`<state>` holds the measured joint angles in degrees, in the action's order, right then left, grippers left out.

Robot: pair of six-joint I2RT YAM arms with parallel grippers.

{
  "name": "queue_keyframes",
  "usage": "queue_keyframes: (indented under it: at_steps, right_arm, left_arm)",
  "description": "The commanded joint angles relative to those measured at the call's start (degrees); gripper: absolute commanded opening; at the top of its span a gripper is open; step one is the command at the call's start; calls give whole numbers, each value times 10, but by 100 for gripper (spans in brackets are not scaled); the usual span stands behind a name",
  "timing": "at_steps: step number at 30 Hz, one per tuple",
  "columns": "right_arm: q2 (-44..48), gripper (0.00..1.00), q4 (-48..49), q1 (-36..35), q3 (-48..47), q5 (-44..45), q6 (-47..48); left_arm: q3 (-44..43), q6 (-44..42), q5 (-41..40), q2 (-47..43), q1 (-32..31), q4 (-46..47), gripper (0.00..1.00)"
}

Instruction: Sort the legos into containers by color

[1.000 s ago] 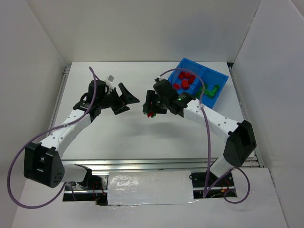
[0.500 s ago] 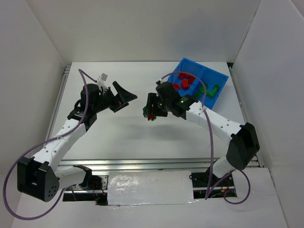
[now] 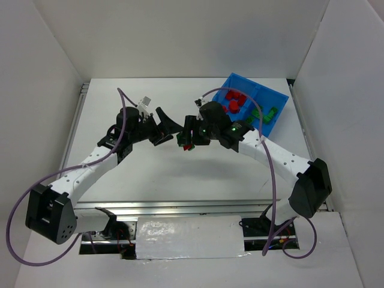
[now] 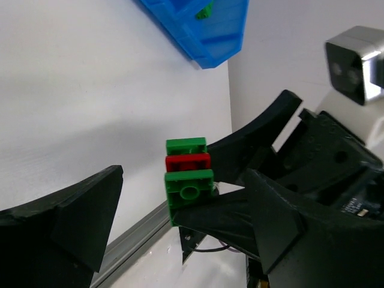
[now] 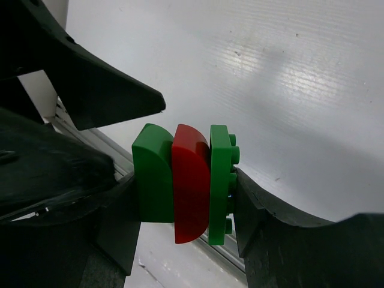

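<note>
Top: right gripper (image 3: 187,139) pinches the green-red-green lego stack (image 3: 188,144) aloft; left gripper (image 3: 168,131) spread wide beside it (blue bin (image 3: 273,96) well apart).
Left wrist: stack centred ahead of its fingers (image 4: 78,216).
Right wrist: close only on one end green brick (image 5: 154,177), then peel.

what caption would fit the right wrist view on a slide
Right gripper shut on a green-red-green lego stack, held over the white table.
</note>
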<state>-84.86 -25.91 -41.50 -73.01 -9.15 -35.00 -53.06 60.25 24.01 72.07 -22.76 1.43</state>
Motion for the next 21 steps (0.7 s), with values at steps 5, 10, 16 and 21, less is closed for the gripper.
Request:
queue_keyframes:
  at_steps: [5, 10, 16, 21]
  right_arm:
    - [34, 29, 26, -4, -19, 2, 27]
    - [28, 29, 32, -7, -24, -25, 63]
    - [22, 28, 33, -6, -26, 11, 85]
    - [0, 29, 38, -6, -39, 20, 74]
  left_arm:
    - [-36, -12, 4, 36, -19, -38, 89]
    - [-24, 11, 26, 42, -24, 12, 84]
    - [-37, 13, 50, 48, -28, 11, 33]
    - [-11, 59, 100, 47, -30, 83, 0]
